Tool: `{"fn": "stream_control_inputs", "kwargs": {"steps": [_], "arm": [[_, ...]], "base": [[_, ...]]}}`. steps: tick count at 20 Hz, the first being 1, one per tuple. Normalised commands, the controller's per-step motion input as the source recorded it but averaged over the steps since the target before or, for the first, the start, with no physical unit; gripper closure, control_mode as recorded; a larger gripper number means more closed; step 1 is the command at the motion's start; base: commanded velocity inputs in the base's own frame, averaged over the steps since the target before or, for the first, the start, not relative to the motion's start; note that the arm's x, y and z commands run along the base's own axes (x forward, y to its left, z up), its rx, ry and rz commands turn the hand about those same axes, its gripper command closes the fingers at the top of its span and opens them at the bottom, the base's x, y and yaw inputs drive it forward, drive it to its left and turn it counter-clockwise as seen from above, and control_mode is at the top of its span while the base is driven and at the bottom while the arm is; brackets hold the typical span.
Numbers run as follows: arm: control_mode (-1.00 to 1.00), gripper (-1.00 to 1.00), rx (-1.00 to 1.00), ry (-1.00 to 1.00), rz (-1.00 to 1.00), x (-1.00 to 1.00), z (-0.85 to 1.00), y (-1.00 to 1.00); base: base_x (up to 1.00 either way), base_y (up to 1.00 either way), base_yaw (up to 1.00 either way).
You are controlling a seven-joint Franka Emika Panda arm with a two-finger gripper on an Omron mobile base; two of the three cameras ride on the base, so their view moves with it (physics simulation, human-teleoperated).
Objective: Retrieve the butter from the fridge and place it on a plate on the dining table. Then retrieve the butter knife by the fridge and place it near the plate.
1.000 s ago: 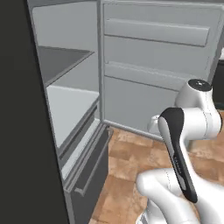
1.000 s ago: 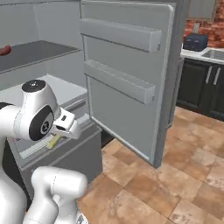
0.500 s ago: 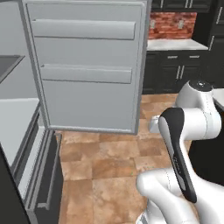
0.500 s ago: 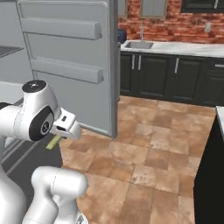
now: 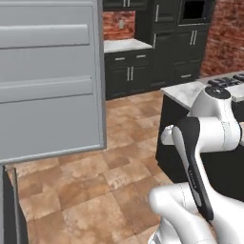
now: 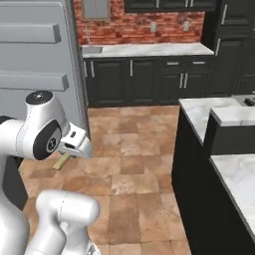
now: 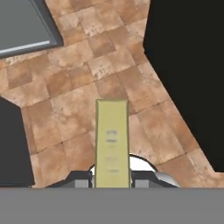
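One butter (image 7: 112,142) stick, pale yellow, held lengthwise between the two fingers (image 7: 81,180), jaws nearly closed and pinching its near end. Sticks straight out ahead of the gripper (image 7: 112,181) in the hand view, above brown tiled floor (image 7: 78,87). In the right base view, the butter (image 6: 62,161) pokes out low and to the left below the gripper (image 6: 74,147), over the floor, in front of the fridge door.

One fridge door (image 5: 50,81) swung open, grey, with two horizontal shelf ridges on its inner face, filling the upper left of the left base view. Same door (image 6: 37,64) at the left edge of the right base view, again with two ridges. Grey corner of it at the top left of the hand view.

One marble-topped counter (image 6: 219,117) on a dark base at the right, stepped in two levels as seen from the right base view. Dark side of it black at the right of the hand view.

Along the far wall, dark cabinets (image 6: 149,79) with slim pale handles under a pale worktop, red brick (image 6: 144,27) above. One sink tap (image 6: 88,36) at the left end of that worktop, too small to make out further.
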Motion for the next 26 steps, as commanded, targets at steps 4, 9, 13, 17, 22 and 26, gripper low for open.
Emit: {"fn": "stream_control_inputs", "kwargs": {"steps": [4, 9, 13, 17, 22, 26], "arm": [[1.0, 1.0, 0.0, 0.0, 0.0, 0.0, 0.0, 0.0], [1.0, 1.0, 0.0, 0.0, 0.0, 0.0, 0.0, 0.0], [1.0, 1.0, 0.0, 0.0, 0.0, 0.0, 0.0, 0.0], [1.0, 1.0, 0.0, 0.0, 0.0, 0.0, 0.0, 0.0], [1.0, 1.0, 0.0, 0.0, 0.0, 0.0, 0.0, 0.0], [1.0, 1.0, 0.0, 0.0, 0.0, 0.0, 0.0, 0.0]], "base": [[-0.35, -0.21, -0.6], [-0.14, -0.35, -0.69], [0.0, -0.81, -0.65], [-0.01, -0.59, -0.48], [-0.11, -0.93, -0.31], [0.05, -1.0, -0.01]]}}
